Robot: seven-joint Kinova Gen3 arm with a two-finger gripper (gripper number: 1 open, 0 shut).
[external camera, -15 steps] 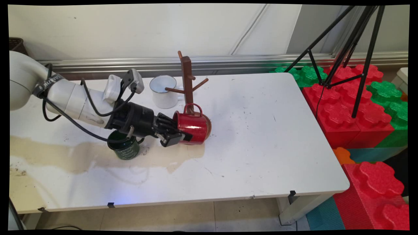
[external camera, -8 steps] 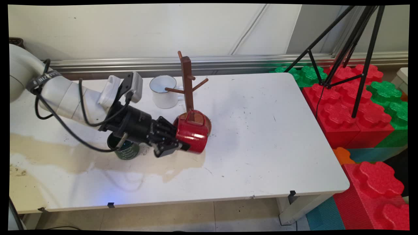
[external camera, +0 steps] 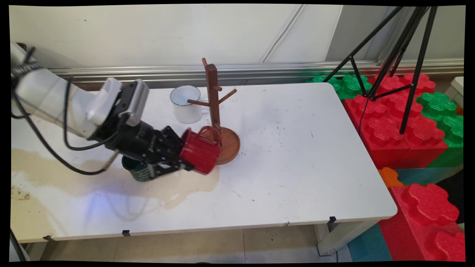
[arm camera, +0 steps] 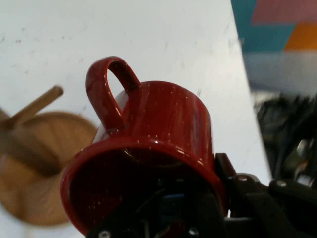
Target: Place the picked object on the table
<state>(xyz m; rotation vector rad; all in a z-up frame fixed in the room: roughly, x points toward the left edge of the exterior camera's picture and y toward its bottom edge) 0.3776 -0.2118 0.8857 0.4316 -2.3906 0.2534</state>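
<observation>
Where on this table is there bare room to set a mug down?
Free: the table's right half, from the mug tree to the right edge. Crowded: left-centre, where the hand holds the red mug beside the green mug, white mug and stain.

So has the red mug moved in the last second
Yes. The red mug, shut in the tool, has shifted left, off the wooden stand's base toward the green mug.

Bright, even light; hand view's background blurred.
</observation>
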